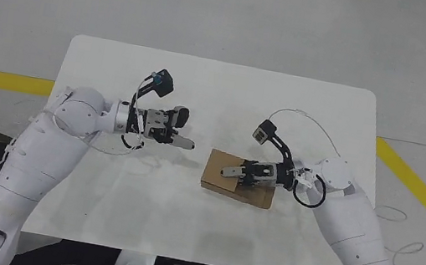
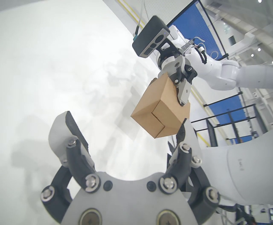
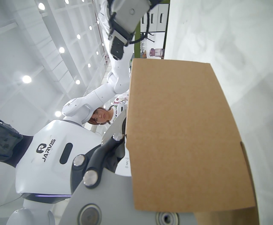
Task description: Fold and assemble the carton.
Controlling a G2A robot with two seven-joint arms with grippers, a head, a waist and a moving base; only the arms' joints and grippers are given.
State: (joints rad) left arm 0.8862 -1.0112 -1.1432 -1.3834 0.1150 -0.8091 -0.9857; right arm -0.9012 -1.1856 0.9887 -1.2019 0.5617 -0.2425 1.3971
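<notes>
A brown cardboard carton (image 1: 237, 179) is held folded into a closed box shape above the white table (image 1: 122, 66), right of centre. My right gripper (image 1: 233, 172) is shut on the carton, with one finger lying across its top face. From the left wrist, the carton (image 2: 160, 110) shows a closed end flap, and the right gripper (image 2: 181, 93) clamps its far upper edge. The right wrist view has the carton (image 3: 183, 138) close up, one finger (image 3: 116, 127) pressed on its side and the other hidden behind it. My left gripper (image 1: 184, 128) hovers open and empty to the carton's left (image 2: 126, 119).
Bare white tabletop lies all around the carton. Yellow tape (image 1: 1, 80) marks the grey floor on both sides of the table. A loose white cable (image 1: 316, 124) arcs above the right arm.
</notes>
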